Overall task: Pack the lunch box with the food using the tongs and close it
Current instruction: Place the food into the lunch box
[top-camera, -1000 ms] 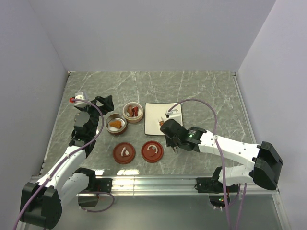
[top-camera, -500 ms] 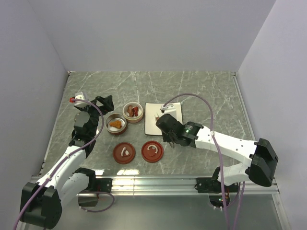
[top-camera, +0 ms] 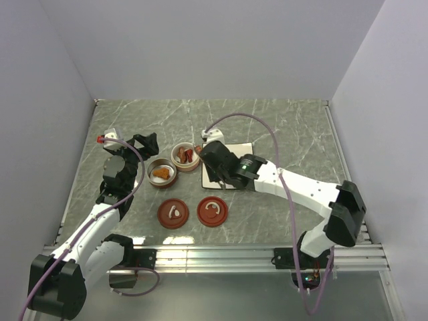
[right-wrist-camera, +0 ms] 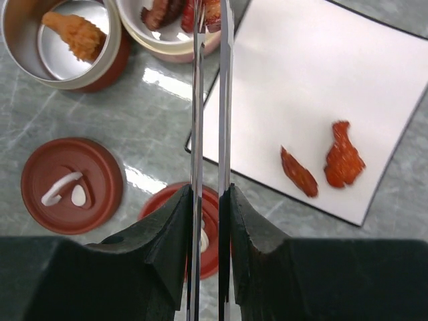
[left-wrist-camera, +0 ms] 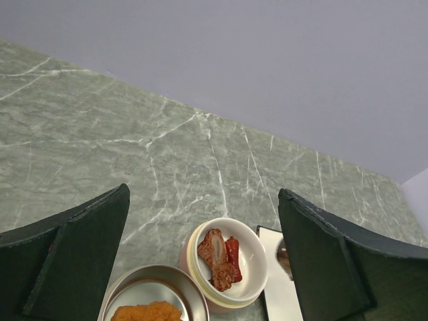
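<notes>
step: my read, drop-off; right gripper [right-wrist-camera: 208,200] has the tongs [right-wrist-camera: 196,100] reaching to the cream tier [right-wrist-camera: 164,40] of the lunch box; red piece [right-wrist-camera: 212,13] pinched at the tips, right at the tier's plate-side rim
right jaws: clenched on the tongs about mid-length, both arms squeezed near-parallel
left gripper [left-wrist-camera: 204,200]: jaws released, wide apart, nothing in them; hangs at 10 o'clock of the cream tier in the top view
food: several dark pieces [left-wrist-camera: 219,257] in the cream tier; orange piece [right-wrist-camera: 75,32] in the metal tier [right-wrist-camera: 90,17]; two pieces [right-wrist-camera: 299,172] on the white plate [right-wrist-camera: 287,87], side by side, not touching
how: push the tips past the rim toward the tier's middle before easing the squeeze; ease slowly so the arms don't spring and flick; tips low, off the wall; a release at the rim could spill the piece onto the worktop [top-camera: 287,127]
around: metal tier at 8 o'clock of the cream tier, touching or just beside, cannot tell; two red-brown lids [top-camera: 164,217] at 6 o'clock of the tiers, handles up, both off; plate at 3 o'clock of the cream tier
in the way: cream tier's rim is the main one; right forearm lies across the plate in the top view; purple cable [top-camera: 234,116] loops above it; left gripper near the tiers but off the tongs' line
</notes>
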`<state>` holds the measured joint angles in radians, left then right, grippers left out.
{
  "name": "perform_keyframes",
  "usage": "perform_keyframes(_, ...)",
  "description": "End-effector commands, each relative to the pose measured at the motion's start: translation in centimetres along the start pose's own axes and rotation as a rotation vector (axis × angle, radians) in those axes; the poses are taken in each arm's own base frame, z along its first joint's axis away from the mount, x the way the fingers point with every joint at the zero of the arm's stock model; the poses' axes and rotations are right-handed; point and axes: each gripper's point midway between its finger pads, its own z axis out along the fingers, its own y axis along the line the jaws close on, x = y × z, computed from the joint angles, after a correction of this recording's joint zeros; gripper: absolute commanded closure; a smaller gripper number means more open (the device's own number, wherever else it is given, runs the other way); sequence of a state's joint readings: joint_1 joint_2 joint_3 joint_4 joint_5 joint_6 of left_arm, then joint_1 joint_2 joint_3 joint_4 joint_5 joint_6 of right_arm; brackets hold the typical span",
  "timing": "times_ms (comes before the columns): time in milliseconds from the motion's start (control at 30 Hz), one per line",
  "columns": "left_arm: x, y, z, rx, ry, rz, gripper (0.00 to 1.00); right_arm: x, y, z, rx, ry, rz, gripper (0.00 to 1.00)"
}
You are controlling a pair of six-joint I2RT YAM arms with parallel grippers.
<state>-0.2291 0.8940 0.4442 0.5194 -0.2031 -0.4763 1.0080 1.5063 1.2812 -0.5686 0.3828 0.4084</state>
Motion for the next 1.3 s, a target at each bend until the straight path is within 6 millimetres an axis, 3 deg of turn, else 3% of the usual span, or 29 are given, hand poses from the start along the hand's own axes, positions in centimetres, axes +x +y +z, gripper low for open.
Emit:
perform_keyframes(0,-1.4,-0.7,0.0,0.027,-0.048,-0.014,0.01,-3.0,2.1,0.4,-0.058,-0.065,-0.031,0.71)
perform_keyframes(167,-1.3,-0.6,0.1,0.022,-0.047,-0.014,0.01,-3.8,3.1,2.1,-0.059,-0.048,-0.069,0.71)
perform_keyframes(433,-1.0,-0.4,0.3,0.016,-0.04,-0.011,0.01,-4.3,3.2,3.0,-0.052,-0.044,-0.072,0.71)
perform_keyframes(700,-1.0,-0.4,0.4,0.014,-0.039,-0.012,0.01,-4.1,2.9,3.6,-0.04,-0.034,-0.076,0.56)
perform_keyframes(900,-0.9,-0.4,0.5,0.012,-0.034,-0.012,0.01,-4.3,2.7,3.4,-0.039,-0.044,-0.068,0.45)
perform_keyframes(1100,-0.9,-0.4,0.5,0.013,-0.037,-0.01,0.01,-4.4,2.1,2.8,-0.022,-0.058,-0.054,0.45)
perform_keyframes(1167,-0.9,-0.4,0.5,0.013,-0.037,-0.011,0.01,-4.8,1.6,1.8,-0.014,-0.078,-0.038,0.45)
perform_keyframes(1267,-0.9,-0.4,0.6,0.013,-0.037,-0.011,0.01,-4.0,0.6,1.2,0.009,-0.074,-0.022,0.45)
